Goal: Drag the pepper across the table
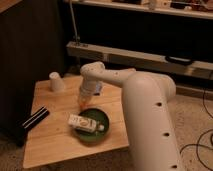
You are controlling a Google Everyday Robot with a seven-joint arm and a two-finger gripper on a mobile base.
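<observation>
The pepper (81,104) shows as a small orange-red bit against my gripper's fingers (50,140), just behind the green plate's back-left rim. My gripper (84,98) points down right over it, at the end of the white arm (145,100) that reaches in from the right. The gripper covers most of the pepper, so I cannot tell whether it only touches or holds it.
A green plate (100,134) holds a white carton-like box (82,122) at the table's front middle. An upturned white cup (56,81) stands at the back left. A black flat object (34,120) lies on the left edge. A blue pad (99,88) peeks out behind the arm.
</observation>
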